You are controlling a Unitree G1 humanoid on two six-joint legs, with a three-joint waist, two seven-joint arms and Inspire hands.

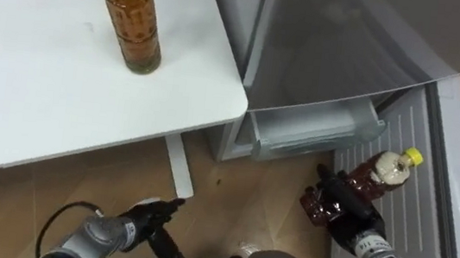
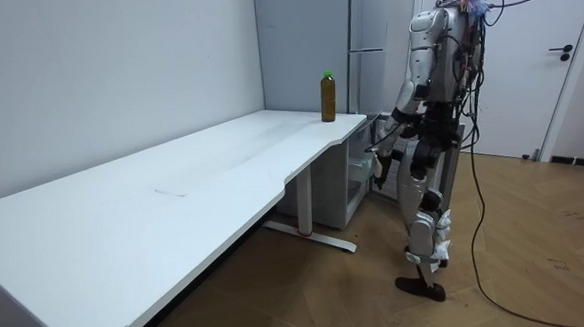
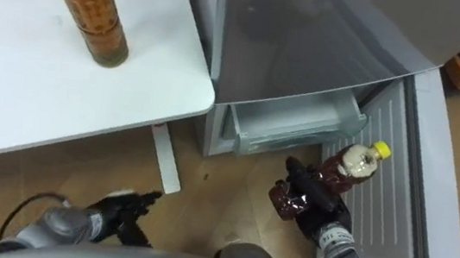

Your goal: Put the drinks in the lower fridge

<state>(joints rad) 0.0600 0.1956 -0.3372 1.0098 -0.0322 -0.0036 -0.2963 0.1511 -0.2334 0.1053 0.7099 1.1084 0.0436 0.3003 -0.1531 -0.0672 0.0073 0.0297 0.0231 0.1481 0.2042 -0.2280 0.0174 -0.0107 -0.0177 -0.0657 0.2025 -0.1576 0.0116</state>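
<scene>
A dark brown drink bottle (image 1: 369, 178) with a yellow cap is held low in front of the fridge, tilted, cap toward the upper right. My right hand (image 1: 344, 208) is shut on its lower body. Just beyond it the lower fridge (image 1: 312, 131) stands open, a pale drawer front showing under the grey upper door (image 1: 353, 39). A second bottle (image 1: 134, 21), amber tea with a green cap, stands upright on the white table (image 1: 36, 81) near its corner. My left hand (image 1: 148, 219) hangs low beside the table leg, fingers relaxed and holding nothing.
The open lower fridge door (image 1: 411, 180) swings out to the right, its ribbed inner face beside the held bottle. A white table leg (image 1: 178, 165) stands between my hands. In the room view I stand at the table's far end (image 2: 350, 120), facing the fridge (image 2: 366, 39).
</scene>
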